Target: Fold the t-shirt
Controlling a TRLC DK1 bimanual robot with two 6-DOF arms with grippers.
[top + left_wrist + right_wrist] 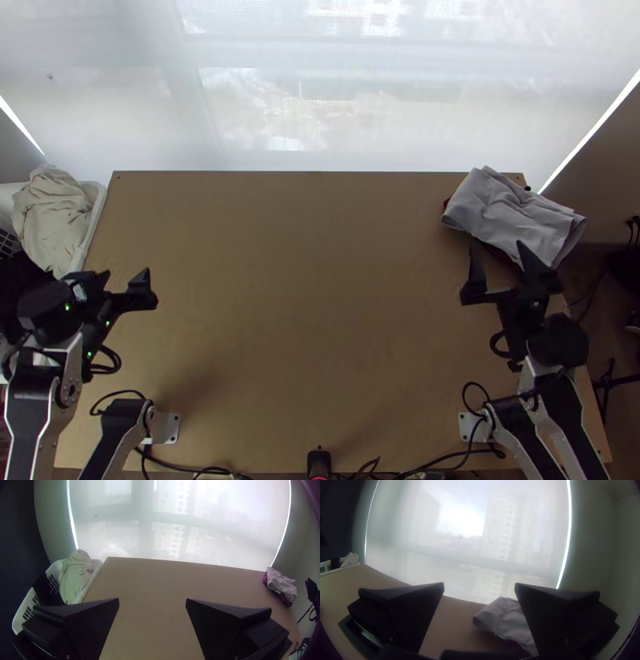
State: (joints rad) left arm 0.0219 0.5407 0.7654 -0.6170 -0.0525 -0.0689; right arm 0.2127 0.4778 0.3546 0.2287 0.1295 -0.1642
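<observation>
My left claw, the black wide-fingered gripper (pixel 125 274), is spread and grasps nothing at the left side of the light wooden table (pixel 320 280). My right one, its matching black gripper (pixel 497 246), is parted and unloaded too, towards the table's right side. Just beyond it, at the table's far right corner, lies a loosely folded pale grey cloth (pixel 512 212) over a dark red cloth (pixel 284 599). Off the table's left edge, a crumpled cream cloth (pixel 52 212) sits in a white plastic basket (pixel 94 216). I take the cream one for the t-shirt to fold, though I cannot be sure. If I pinch deep into its bunched layers, it may come out twisted, or drag the black cloth (pixel 45 588) beside it along. A shallow nip could slip at the basket's rim. Swinging my right claw low might shove the grey pile off the table's corner.
</observation>
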